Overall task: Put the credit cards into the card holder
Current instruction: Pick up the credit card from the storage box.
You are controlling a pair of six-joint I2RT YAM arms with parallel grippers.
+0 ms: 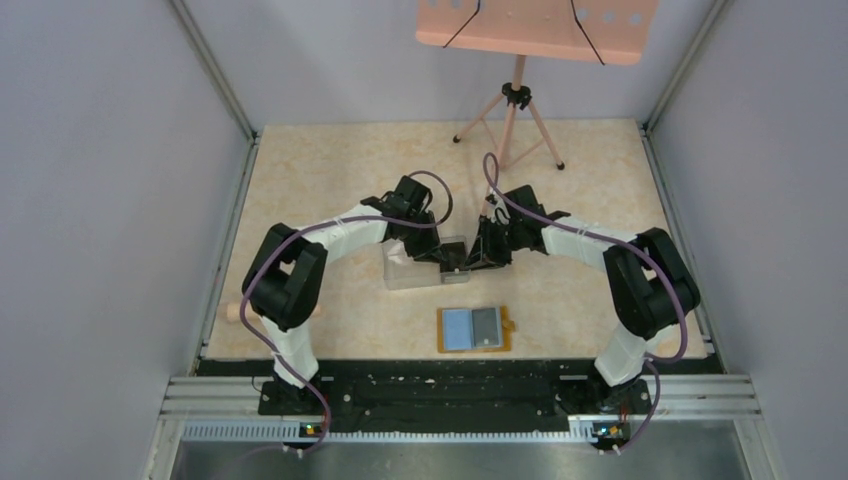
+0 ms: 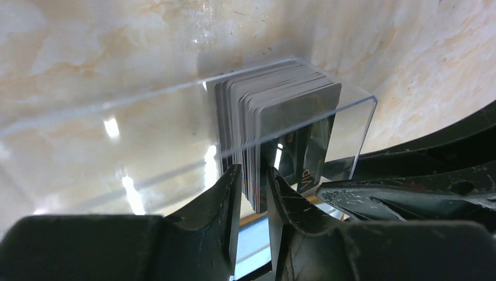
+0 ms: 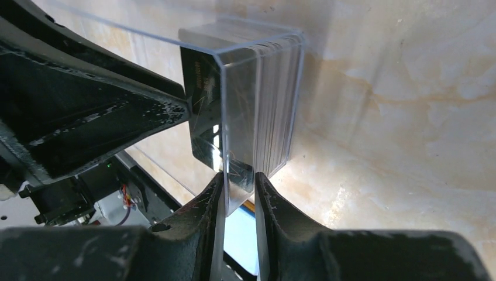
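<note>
The credit cards (image 2: 275, 111) stand on edge as a dark stack inside a clear plastic box (image 1: 412, 268) at the table's middle. My left gripper (image 2: 254, 175) reaches over the box's rim and is closing on a few cards at the stack's near end. From the other side, my right gripper (image 3: 238, 178) is closing on the box's clear end wall (image 3: 237, 117), just outside the cards (image 3: 275, 105). In the top view both grippers, left (image 1: 452, 262) and right (image 1: 480, 255), meet at the box's right end. The card holder (image 1: 474, 328) lies open below them, orange with blue-grey pockets.
A pink music stand (image 1: 530, 30) on a tripod (image 1: 510, 115) stands at the back. A small wooden piece (image 1: 232, 312) lies at the table's left edge. Grey walls close in both sides.
</note>
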